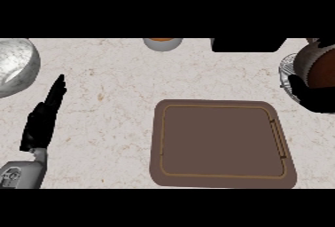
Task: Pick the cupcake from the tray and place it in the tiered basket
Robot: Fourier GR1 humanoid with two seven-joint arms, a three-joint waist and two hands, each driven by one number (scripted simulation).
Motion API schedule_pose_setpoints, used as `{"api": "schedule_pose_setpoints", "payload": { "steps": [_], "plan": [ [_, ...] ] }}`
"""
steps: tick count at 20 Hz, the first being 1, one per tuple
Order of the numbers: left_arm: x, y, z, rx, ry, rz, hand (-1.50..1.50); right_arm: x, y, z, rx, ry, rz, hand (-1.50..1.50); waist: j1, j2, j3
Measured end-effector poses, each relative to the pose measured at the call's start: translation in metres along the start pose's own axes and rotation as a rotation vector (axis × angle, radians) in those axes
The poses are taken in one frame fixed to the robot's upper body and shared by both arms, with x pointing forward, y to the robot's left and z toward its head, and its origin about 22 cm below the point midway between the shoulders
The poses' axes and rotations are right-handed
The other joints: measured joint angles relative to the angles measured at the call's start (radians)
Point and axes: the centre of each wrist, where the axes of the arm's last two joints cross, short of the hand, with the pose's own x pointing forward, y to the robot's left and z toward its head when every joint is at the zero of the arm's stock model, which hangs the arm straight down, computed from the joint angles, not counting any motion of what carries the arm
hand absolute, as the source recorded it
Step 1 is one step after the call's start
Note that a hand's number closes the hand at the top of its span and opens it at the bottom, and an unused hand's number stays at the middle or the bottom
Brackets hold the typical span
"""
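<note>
The right hand (314, 95) is holding the cupcake (315, 66) in curled fingers, over the basket (286, 73). Left of the tray (222, 177), the left hand (44, 117) is resting, fingers straight.

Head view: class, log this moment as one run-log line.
tray: bare | cupcake: in right hand, over tiered basket at right edge | left hand: open, resting at left
</note>
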Motion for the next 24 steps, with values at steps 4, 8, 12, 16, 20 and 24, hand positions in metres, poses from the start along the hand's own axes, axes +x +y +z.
{"api": "schedule_pose_setpoints", "payload": {
  "steps": [4,8,12,16,20,24],
  "plan": [
    [-0.002,0.0,0.002,-0.002,-0.001,0.0,0.0,-0.01,-0.017,-0.026,0.017,-0.002,-0.052,1.5,0.004,0.001,0.0],
    [-0.005,0.004,0.0,-0.004,-0.001,0.001,0.0,-0.029,-0.019,-0.045,0.017,-0.018,-0.003,1.5,0.006,0.003,0.0],
    [-0.004,0.001,0.001,-0.004,-0.007,0.003,0.0,-0.041,-0.013,-0.062,-0.01,-0.021,0.11,1.5,0.011,0.005,0.0],
    [-0.001,-0.003,0.0,-0.009,-0.014,0.002,0.0,-0.065,-0.018,-0.079,-0.061,0.008,0.272,1.5,0.017,0.008,0.0],
    [0.001,-0.003,0.0,-0.014,-0.011,0.0,0.0,-0.09,-0.021,-0.096,-0.095,0.036,0.391,1.5,0.019,0.008,0.001],
    [0.001,-0.002,-0.003,-0.018,-0.011,-0.001,0.0,-0.116,-0.025,-0.116,-0.094,0.045,0.435,1.5,0.022,0.008,0.0]
  ]
}}
